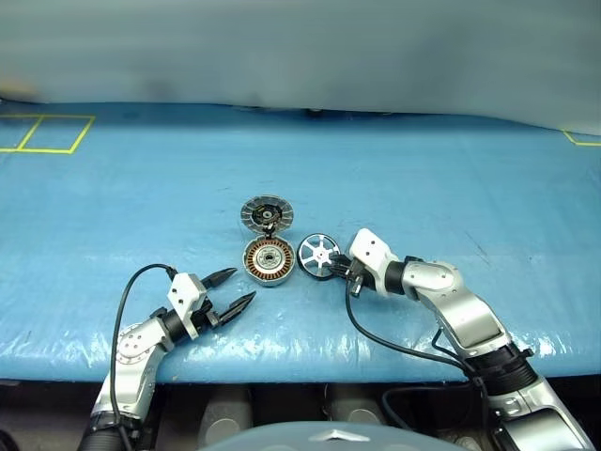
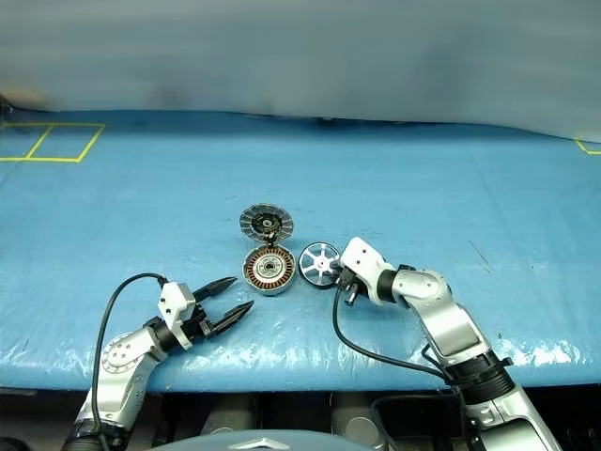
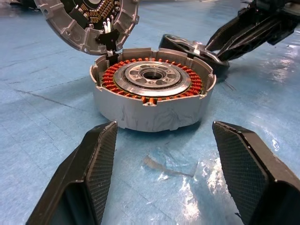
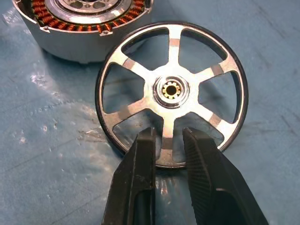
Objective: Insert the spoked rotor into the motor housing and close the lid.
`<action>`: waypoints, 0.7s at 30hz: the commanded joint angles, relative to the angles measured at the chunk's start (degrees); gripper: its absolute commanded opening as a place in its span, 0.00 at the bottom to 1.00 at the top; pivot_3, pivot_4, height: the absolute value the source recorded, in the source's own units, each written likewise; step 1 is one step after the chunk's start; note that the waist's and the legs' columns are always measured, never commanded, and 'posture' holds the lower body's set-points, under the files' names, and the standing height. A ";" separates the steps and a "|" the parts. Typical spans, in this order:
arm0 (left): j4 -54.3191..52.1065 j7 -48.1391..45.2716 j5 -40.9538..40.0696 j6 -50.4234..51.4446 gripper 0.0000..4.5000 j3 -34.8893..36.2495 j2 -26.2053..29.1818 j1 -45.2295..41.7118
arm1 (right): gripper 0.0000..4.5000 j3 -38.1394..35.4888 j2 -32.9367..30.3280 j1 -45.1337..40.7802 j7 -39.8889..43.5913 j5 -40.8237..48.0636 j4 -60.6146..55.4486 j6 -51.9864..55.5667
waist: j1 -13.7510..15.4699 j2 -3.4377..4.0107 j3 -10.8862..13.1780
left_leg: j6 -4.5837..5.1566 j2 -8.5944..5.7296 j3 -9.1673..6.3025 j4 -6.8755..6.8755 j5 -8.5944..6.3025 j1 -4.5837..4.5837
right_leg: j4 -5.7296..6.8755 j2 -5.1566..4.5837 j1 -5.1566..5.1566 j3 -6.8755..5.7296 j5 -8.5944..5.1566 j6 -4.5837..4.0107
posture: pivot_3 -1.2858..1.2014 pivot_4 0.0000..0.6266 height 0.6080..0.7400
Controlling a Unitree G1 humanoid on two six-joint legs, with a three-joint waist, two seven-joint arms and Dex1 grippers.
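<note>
A blue tabletop [image 1: 451, 178] carries three small round motor parts near its front edge, between two robot arms. The housing [image 1: 269, 260], a shallow grey cup ringed with copper windings, sits in the middle, open at the top. Its lid [image 1: 266, 213], a ribbed grey disc, stands tilted open just behind it and seems joined at the rim. The rotor [image 1: 318, 255], a silver six-spoked wheel with a dark rim, sits tilted just beside the housing on the right. The right claw [image 4: 168, 143] reaches down to the rotor's near edge, its fingers narrowed either side of one spoke; whether they actually pinch it cannot be told. The left claw [image 3: 164, 176] waits spread wide and empty, aimed at the housing from the front. The step in hand looks like gripping the rotor: pinch the spoke or rim firmly, lift straight up clear of the housing wall, bring the wheel level, then centre its hub over the housing's hub before lowering.
</note>
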 commanded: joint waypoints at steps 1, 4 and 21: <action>-0.56 0.10 -0.09 -1.15 0.76 0.20 -0.10 0.07 | 0.19 0.24 -0.09 0.35 -0.14 -0.60 0.27 0.55 | 0.02 0.00 0.00 | 0.00 0.00 0.00 0.00 0.00 0.00 | 0.00 0.00 0.00 0.00 0.00 0.00 | 0.52 0.24 1.00; -0.53 0.17 -0.02 -1.16 0.76 0.20 -0.09 0.06 | 0.19 0.39 0.05 0.45 -0.11 -0.55 0.59 0.87 | 0.01 0.00 0.00 | 0.00 0.00 0.00 0.00 0.00 0.00 | 0.00 0.00 0.00 0.00 0.00 0.00 | 0.52 0.24 1.00; -0.15 -1.10 -1.24 -1.10 0.76 0.40 0.00 -0.06 | 0.01 -11.24 1.38 4.50 5.58 15.26 -7.50 0.09 | -0.03 0.03 0.02 | 0.00 0.01 -0.01 -0.04 0.00 -0.10 | 0.00 0.02 -0.10 0.00 0.01 0.02 | 0.52 0.24 1.00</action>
